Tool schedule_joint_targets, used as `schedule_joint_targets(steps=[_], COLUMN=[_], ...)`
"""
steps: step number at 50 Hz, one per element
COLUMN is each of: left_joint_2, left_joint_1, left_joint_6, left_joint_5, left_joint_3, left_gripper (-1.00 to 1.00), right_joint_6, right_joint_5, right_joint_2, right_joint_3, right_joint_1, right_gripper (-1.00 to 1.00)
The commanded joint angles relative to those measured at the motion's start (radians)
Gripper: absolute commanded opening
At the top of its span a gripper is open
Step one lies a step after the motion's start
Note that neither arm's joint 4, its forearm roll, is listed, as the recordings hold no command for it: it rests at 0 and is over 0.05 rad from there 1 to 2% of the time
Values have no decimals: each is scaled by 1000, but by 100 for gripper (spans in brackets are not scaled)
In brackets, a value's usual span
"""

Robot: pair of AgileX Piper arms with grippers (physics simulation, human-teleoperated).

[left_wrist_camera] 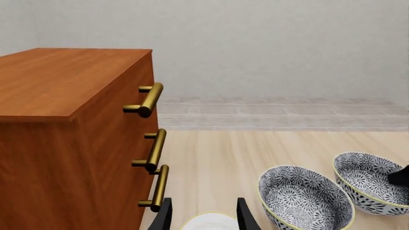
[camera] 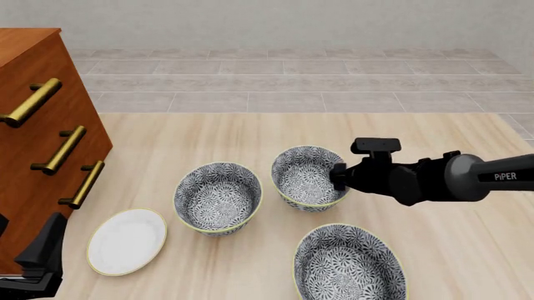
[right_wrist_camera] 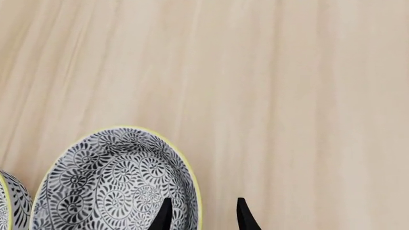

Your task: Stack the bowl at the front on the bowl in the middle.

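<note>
Three deep floral bowls with thin yellow rims sit on the pale wood table (camera: 451,244), their patterned insides and outer sides showing. The bowl at the back (camera: 304,175) is right of centre in the front view, the bowl in the middle (camera: 217,199) is just left of it, and a third bowl (camera: 351,265) sits at the bottom edge.

The right claw (right_wrist_camera: 204,200) is spread, with one finger inside that first bowl's rim and one outside; can't tell if it's touching. The left claw (left_wrist_camera: 201,201) is spread too, above a flat white plate (camera: 127,242) beside the wooden cabinet (camera: 34,156) with brass handles.
</note>
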Motion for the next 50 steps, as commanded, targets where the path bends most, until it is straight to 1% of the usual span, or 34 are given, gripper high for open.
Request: schedule_joint_targets(steps=[1,10,11,33,50], left_joint_2=[-2,-6,-5,-13,-16], left_joint_1=[-3,-1,-1,1,5], left_joint_6=[-7,-6,-6,-2,-5], left_joint_5=[5,8,8,10,11], left_joint_3=[-3,-5,-4,-4,-6], left_gripper=[100,100,100,100,100], right_joint_6=[2,6,6,39,34], right_joint_5=[-19,-20,-19,7,104], right_joint_2=[49,54,51,-25,-185], right_joint_3=[-11,-13,-13,-15,-52], right_joint_1=[5,19,19,11,3], right_gripper=[100,100,-100,-100,-100])
